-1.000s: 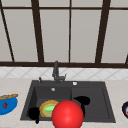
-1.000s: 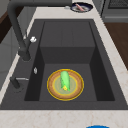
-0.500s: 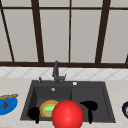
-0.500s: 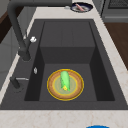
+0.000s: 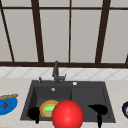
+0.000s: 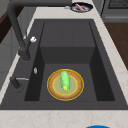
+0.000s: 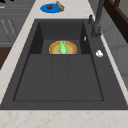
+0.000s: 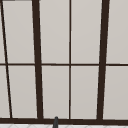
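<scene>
**Red ball low at the sink's front, a hand on either side**

The red ball [image 5: 67,114] sits at the bottom middle of the front view, covering the near rim of the sink [image 5: 107,100] and the right edge of the yellow plate [image 5: 45,108]. That plate lies on the floor of the left basin, near the middle, with a green vegetable [image 6: 64,80] lying on it. The right part of the sink is a bare flat bed, and the faucet [image 5: 56,72] stands at the back rim.

Only the right hand has shifted from half a second ago, further to the right: ball, plate and left hand match.

The left hand [image 5: 34,113] hangs just left of the ball, over the basin's front left corner; I cannot tell how its fingers stand. The right hand [image 5: 99,110] hangs to the ball's right, apart from it, fingers stretched flat toward it, holding nothing. A blue plate [image 5: 7,105] rests on the left counter.
</scene>
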Tool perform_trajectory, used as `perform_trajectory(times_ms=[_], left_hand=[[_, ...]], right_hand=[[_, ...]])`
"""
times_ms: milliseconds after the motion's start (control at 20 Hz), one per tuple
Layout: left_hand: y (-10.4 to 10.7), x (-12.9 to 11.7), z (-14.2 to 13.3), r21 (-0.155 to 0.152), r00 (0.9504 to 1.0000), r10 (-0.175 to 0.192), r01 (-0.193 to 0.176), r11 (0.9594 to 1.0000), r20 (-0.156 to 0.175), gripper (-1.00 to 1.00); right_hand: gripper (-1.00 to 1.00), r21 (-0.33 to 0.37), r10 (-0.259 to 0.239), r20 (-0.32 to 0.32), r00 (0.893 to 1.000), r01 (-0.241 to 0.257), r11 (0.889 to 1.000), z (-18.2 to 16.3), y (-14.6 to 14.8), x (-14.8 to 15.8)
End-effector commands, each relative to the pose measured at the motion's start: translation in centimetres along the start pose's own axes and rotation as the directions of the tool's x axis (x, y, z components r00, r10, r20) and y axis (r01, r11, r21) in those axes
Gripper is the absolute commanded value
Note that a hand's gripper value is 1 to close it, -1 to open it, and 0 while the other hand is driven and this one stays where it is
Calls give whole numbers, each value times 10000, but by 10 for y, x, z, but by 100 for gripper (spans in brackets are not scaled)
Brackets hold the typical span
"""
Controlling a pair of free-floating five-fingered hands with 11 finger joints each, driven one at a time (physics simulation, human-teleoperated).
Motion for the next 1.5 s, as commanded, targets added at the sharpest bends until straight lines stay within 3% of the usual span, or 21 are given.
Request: perform_trajectory(times_ms=[0, 300, 350, 450, 600, 850, 950, 1250, 1450], left_hand=[[0, 0, 0, 0, 10000, 0, 0, 10000, 0, 0], [0, 0, 0, 0, 10000, 0, 0, 10000, 0, 0], [0, 0, 0, 0, 10000, 0, 0, 10000, 0, -100], [1, -2, -4, 99, 9999, 85, -84, 9999, -74, -100], [-2, 5, -20, -132, 9996, 187, -184, 9997, 192, -100], [-5, 2, -43, -179, 9979, 180, -170, 9997, 615, -100], [-7, -2, -50, -252, 9968, 364, -347, 9991, 715, -100], [-6, -35, -68, -184, 9974, 473, -464, 9988, 547, -100], [-5, -54, -72, -269, 9955, 521, -501, 9984, 792, -100]], right_hand=[[-100, -296, -166, -229, 9996, 160, 9994, 14, 2, -19], [-100, -95, 54, -218, 9997, -56, 9999, 17, 4, -26], [0, -38, 96, -257, 9996, -97, 9999, 18, 5, -28], [0, -93, 256, -362, 9990, -259, 9996, 19, 4, -31], [0, -144, 251, -409, 9988, -257, 9996, 19, 4, -33], [0, -191, 226, -438, 9988, -234, 9995, 19, 4, -33], [0, -202, 215, -444, 9988, -224, 9995, 19, 5, -33], [0, -223, 190, -453, 9988, -201, 9995, 19, 5, -33], [0, -231, 181, -457, 9988, -192, 9995, 19, 5, -33]])
